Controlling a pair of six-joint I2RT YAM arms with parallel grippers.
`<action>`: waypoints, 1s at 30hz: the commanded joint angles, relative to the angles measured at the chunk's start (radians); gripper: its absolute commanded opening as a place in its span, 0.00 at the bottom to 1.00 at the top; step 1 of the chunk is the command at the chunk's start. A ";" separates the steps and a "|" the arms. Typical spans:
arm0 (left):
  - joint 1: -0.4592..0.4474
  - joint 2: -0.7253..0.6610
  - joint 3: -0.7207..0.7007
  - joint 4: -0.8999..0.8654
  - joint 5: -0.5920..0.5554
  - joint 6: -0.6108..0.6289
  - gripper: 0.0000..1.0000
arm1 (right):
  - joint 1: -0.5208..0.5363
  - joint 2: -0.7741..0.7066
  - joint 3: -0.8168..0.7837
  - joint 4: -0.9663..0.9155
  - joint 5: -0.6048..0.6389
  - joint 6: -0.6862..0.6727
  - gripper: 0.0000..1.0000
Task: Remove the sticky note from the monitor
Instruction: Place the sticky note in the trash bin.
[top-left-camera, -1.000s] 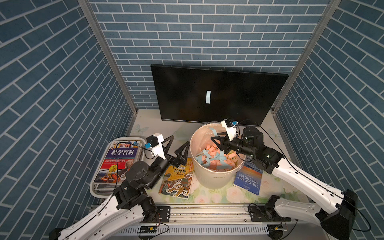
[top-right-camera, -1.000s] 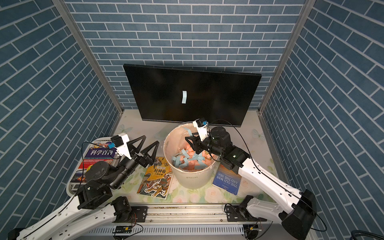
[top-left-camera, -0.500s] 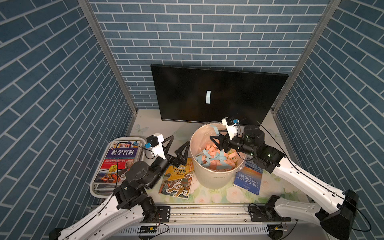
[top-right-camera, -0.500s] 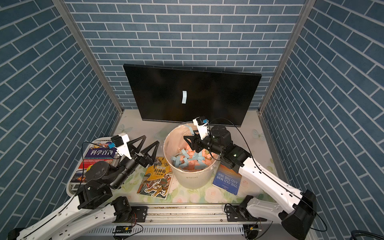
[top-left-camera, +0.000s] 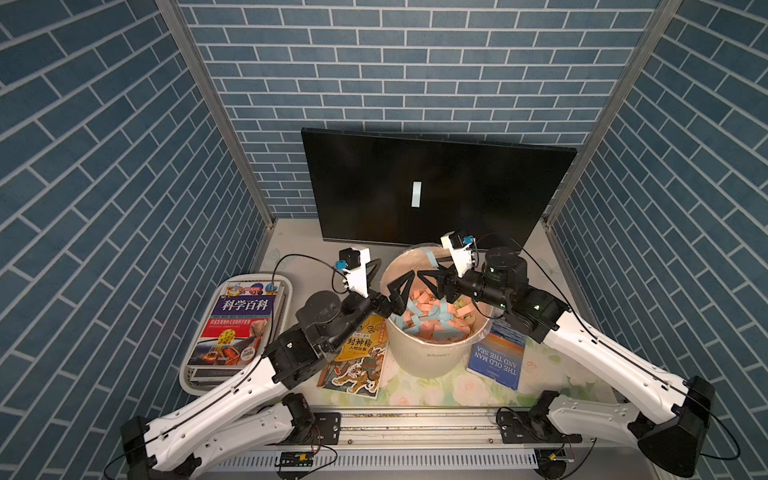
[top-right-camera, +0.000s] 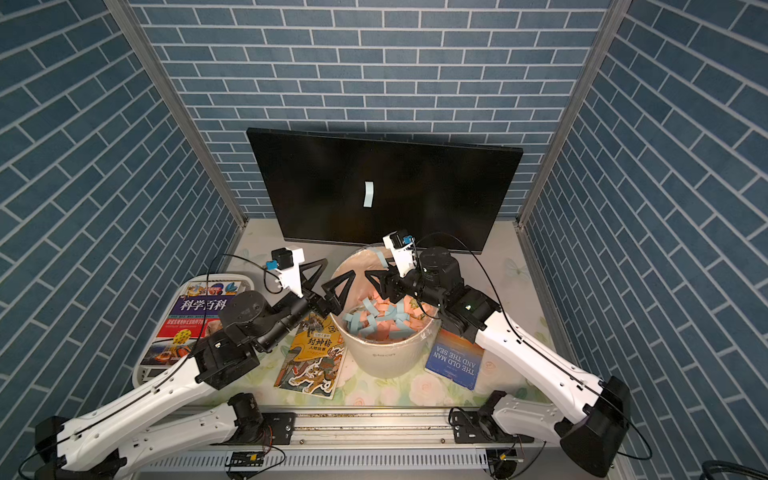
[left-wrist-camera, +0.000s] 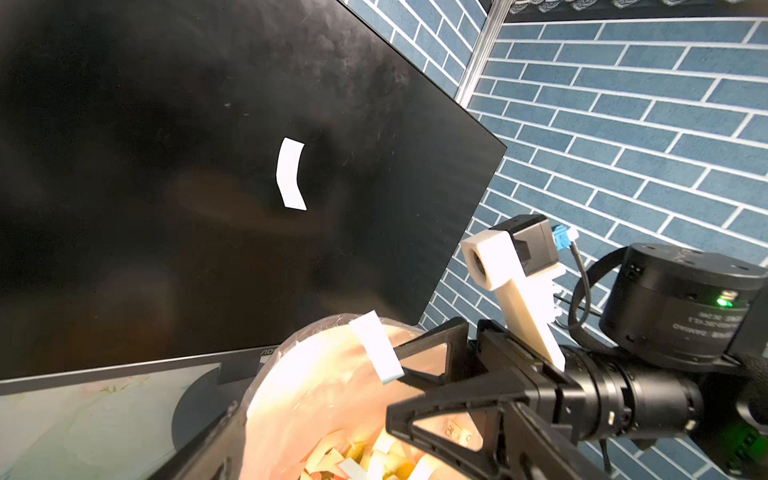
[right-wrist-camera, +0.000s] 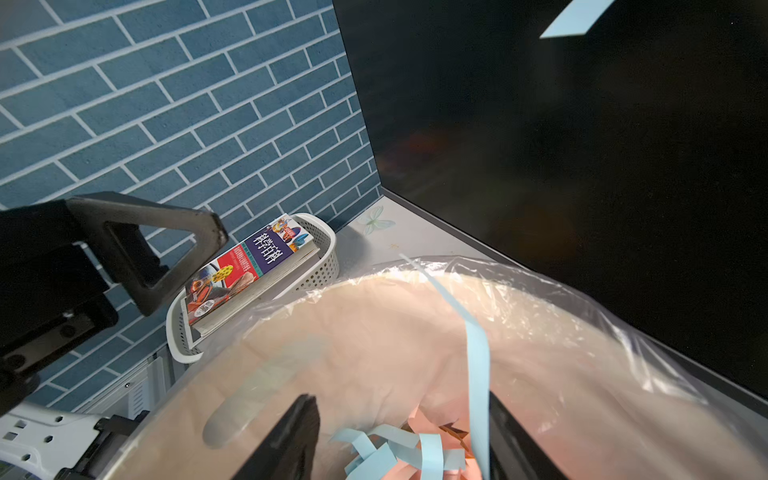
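On the monitor (top-left-camera: 365, 178): sticky note (top-left-camera: 416, 194), a pale strip near mid-screen.
Long axis: upright, ends pointing up and down, slightly bowed.
Right side: right gripper (top-left-camera: 430, 269) above bin (top-left-camera: 424, 353), jaws apart, blue strip (left-wrist-camera: 376, 347) clinging to one finger, not pinched.
Left side: left gripper (top-left-camera: 395, 269) spread wide, empty.
Change: left gripper now at bin rim, earlier beside it; right jaws wider.
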 joint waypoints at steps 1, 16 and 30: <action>-0.001 0.071 0.089 0.047 0.039 0.019 1.00 | 0.008 0.003 0.033 -0.021 -0.017 -0.039 0.63; 0.024 0.380 0.305 0.039 -0.005 0.033 1.00 | 0.008 -0.019 0.042 -0.048 -0.046 -0.066 0.62; 0.096 0.336 0.181 0.091 0.008 -0.023 1.00 | 0.006 -0.081 0.044 -0.057 -0.009 -0.064 0.66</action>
